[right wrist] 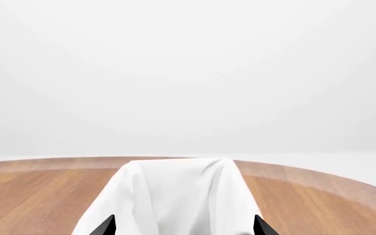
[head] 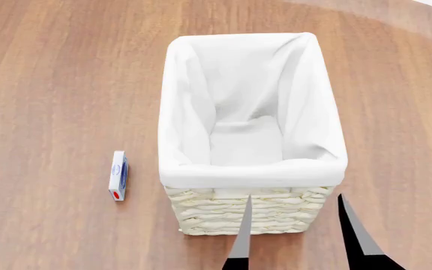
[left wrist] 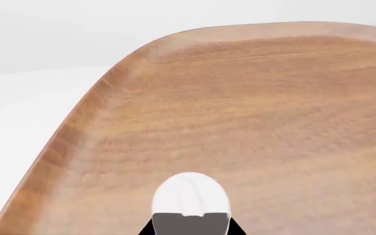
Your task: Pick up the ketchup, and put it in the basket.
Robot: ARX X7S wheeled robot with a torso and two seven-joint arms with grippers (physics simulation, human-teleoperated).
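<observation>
The basket is cream woven wicker with a white cloth liner folded over its rim. It stands in the middle of the head view and I see only white cloth inside it. The ketchup is between my left gripper's fingers. My right gripper is open just in front of the basket's near wall, with nothing between its dark fingers. In the right wrist view the liner fills the space ahead of that gripper. At the left wrist view's edge, my left gripper flanks a white rounded thing with a grey face, the ketchup.
A small white and blue box with a red spot lies on the wooden table left of the basket. The left wrist view shows the table's rounded corner with white floor beyond it.
</observation>
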